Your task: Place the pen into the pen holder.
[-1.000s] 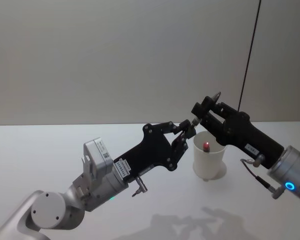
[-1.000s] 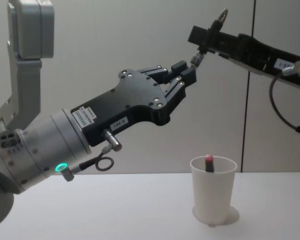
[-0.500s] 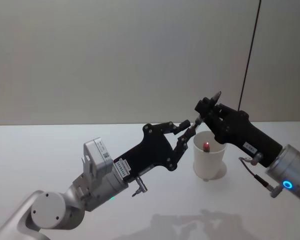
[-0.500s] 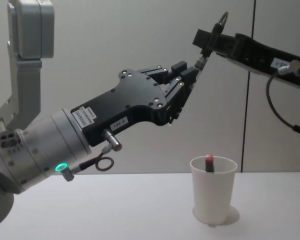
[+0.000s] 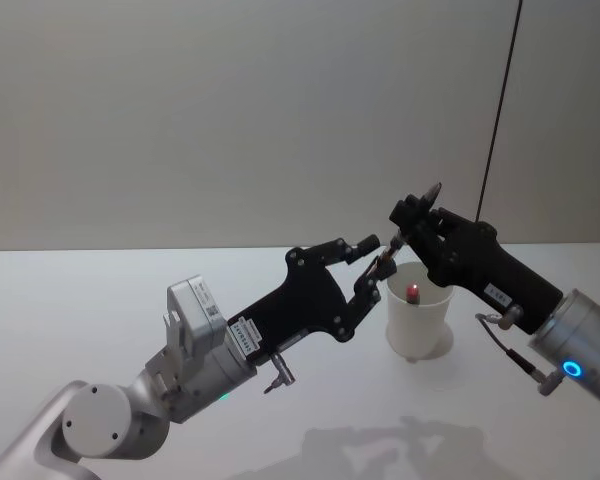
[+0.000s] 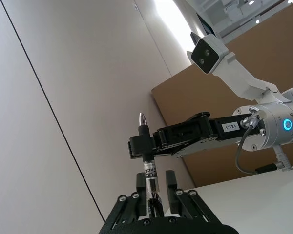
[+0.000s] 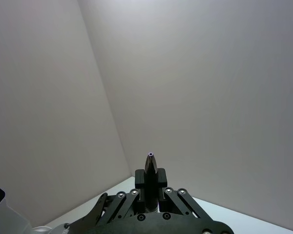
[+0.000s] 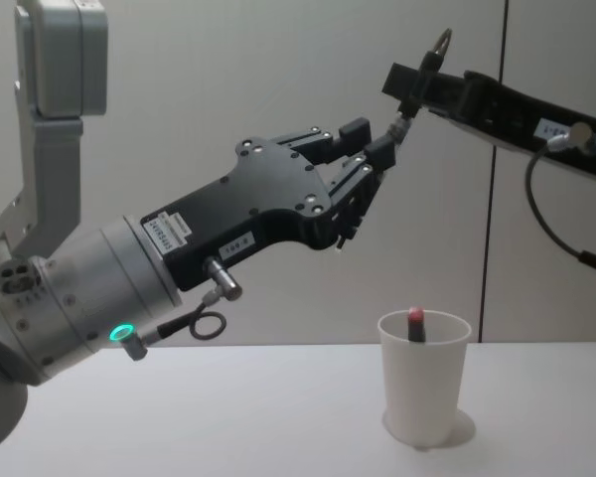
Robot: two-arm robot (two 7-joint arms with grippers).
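Arms meet in mid-air above the table (image 5: 100, 300), both reaching toward the middle. The left arm rises from about seven o'clock in the head view, its forearm slanting up toward two o'clock, and the left gripper (image 5: 373, 255) has its fingers spread apart on either side of the pen's lower end without closing on it. The right arm comes in from four o'clock, angled up toward ten o'clock; the right gripper (image 5: 412, 215) is clamped on the pen (image 8: 414, 84), holding it near its upper part so the pointed tip sticks up past the fingers and the barrel slants down toward the left gripper. From the left wrist, the pen stands between the two open fingers (image 6: 170, 187). The pen holder (image 8: 424, 378), a white paper cup, stands upright on the table below the two grippers, at about five o'clock from them, with a red-tipped item (image 8: 414, 320) already leaning inside.
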